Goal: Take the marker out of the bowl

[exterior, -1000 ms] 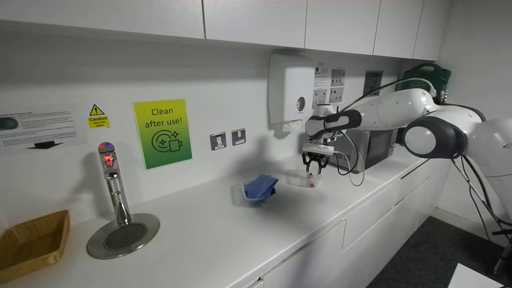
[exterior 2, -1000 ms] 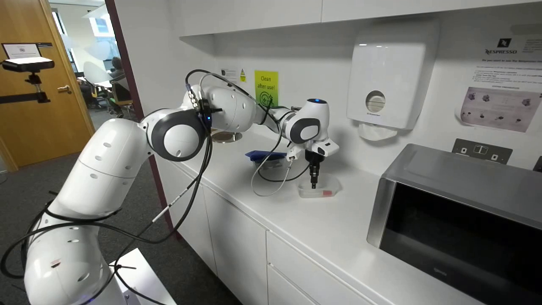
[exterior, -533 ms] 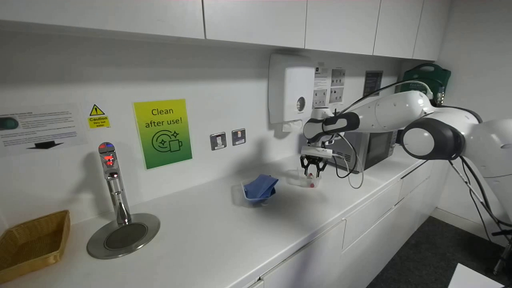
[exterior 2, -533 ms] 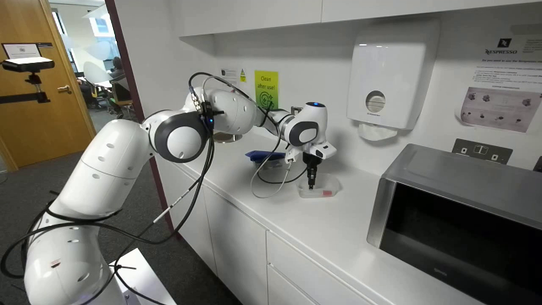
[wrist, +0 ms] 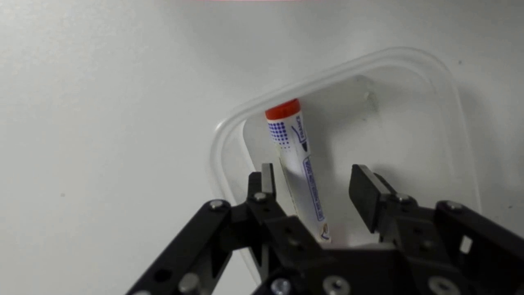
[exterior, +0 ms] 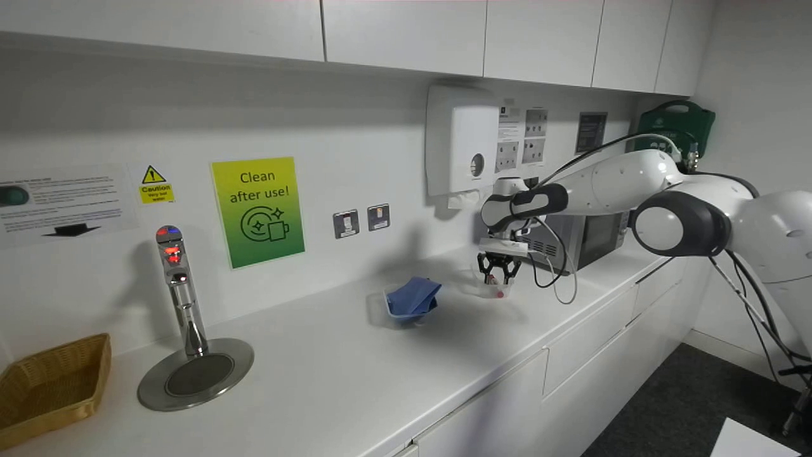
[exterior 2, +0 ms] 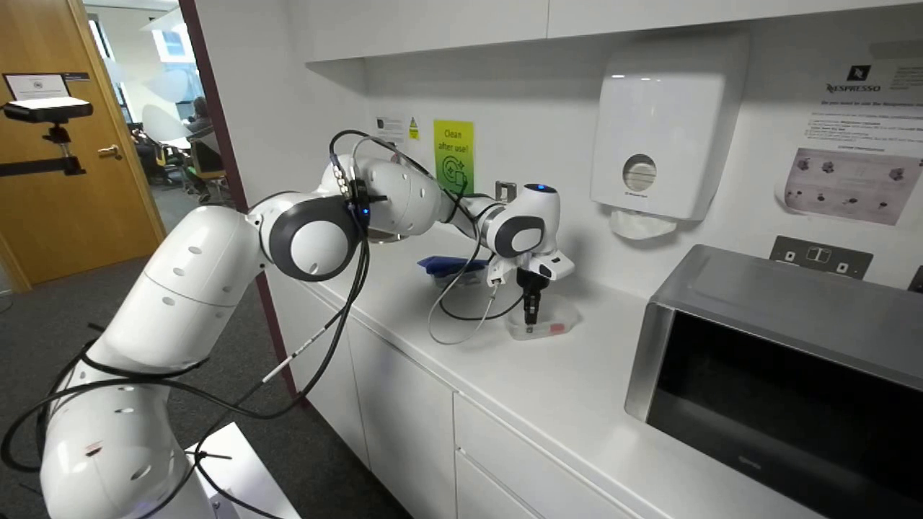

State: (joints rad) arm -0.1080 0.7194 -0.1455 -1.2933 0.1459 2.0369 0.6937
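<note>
A white marker (wrist: pixel 298 164) with a red end and blue print lies in a clear square plastic bowl (wrist: pixel 348 70) in the wrist view. Red parts of the marker (exterior: pixel 500 294) (exterior 2: pixel 557 328) show through the bowl wall in both exterior views. The bowl (exterior 2: pixel 570 316) stands on the white counter. My gripper (wrist: pixel 313 180) points down with its fingers open, one on each side of the marker and apart from it. In both exterior views the gripper (exterior: pixel 498 280) (exterior 2: pixel 531 329) has its fingertips inside the bowl. The marker's near end is hidden by the gripper body.
A small clear container (exterior: pixel 399 315) with a blue cloth (exterior: pixel 413 296) stands nearby on the counter (exterior: pixel 355 368). A microwave (exterior 2: pixel 779 389) stands on the far side. A towel dispenser (exterior 2: pixel 667 130) hangs on the wall above. A tap (exterior: pixel 184 298) and a wicker basket (exterior: pixel 57 387) are farther along.
My gripper has moved down, its fingertips now lower in the bowl around the marker. The bowl and the marker have shifted slightly. The fingers remain open.
</note>
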